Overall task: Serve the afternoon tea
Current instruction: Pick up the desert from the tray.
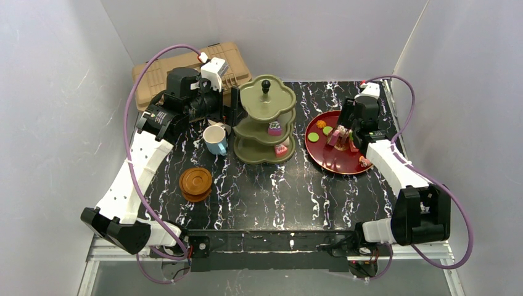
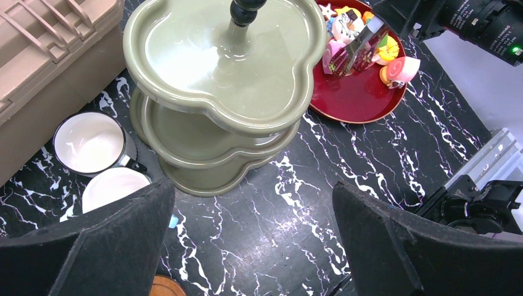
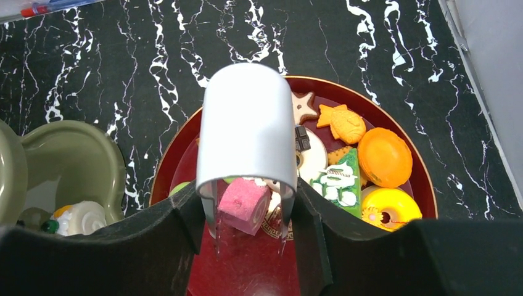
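R fingers [image 3: 154, 246] pinch tongs [image 3: 247, 123]; pink cake [image 3: 243, 203] btwn 2 tong tips

The olive-green three-tier stand [image 1: 265, 120] sits mid-tabletop [image 1: 277, 191], with a purplish toy cake [image 1: 274, 128] on its middle tier and a pink toy cake [image 1: 282, 149] on the lowest. The left fingers [image 1: 235, 106] hang spread just beside it, near a light-blue mug [image 1: 215, 140]. Stacked brown saucers [image 1: 196, 184] lie nearer the arm bases. The right fingers [image 1: 349, 128] hold tongs [image 1: 338, 139] over the red plate [image 1: 327, 159].

Olive-green tiered stand [image 1: 265, 120], black tabletop [image 1: 277, 191] veined white, dark red tray [image 1: 330, 161], tan toolbox [image 1: 154, 77], light-blue mug [image 1: 216, 142], brown saucers [image 1: 196, 183], silver tongs [image 3: 247, 123], pink cake [image 3: 243, 205].
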You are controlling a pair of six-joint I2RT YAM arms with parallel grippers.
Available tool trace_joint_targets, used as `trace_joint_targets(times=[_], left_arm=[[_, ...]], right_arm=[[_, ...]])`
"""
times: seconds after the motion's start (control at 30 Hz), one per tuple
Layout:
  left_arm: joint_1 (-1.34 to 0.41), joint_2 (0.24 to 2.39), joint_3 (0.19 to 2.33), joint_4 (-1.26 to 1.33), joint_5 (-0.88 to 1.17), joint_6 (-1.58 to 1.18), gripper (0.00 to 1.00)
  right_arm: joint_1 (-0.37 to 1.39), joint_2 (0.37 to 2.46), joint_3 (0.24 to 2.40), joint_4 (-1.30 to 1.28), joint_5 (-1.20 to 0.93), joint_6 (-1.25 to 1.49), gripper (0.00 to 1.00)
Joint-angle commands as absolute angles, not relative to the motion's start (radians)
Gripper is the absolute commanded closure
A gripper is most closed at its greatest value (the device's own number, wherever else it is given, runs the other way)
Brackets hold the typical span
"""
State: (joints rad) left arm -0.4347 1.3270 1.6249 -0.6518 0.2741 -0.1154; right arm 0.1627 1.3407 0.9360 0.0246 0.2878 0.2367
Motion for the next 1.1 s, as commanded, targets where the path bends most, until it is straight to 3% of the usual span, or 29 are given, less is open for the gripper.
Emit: trace_joint_targets(times=[0.0,0.87,1.07], left_arm=[[-0.429,1.301,1.642,-0.651,0.287,-0.114,0.02],[-0.429,1.282,1.609,-0.635,0.291,-0.117,0.02],[-0.429,1.283,1.610,-0.637,0.293,-0.117,0.02]], right_arm=[[0.158,1.348,0.991,0.061,0.282,0.245,0.42],[0.190,1.364,1.018,0.064,0.361,0.224,0.43],[0.192,1.389,1.024,0.082,0.347,0.218,0.48]])
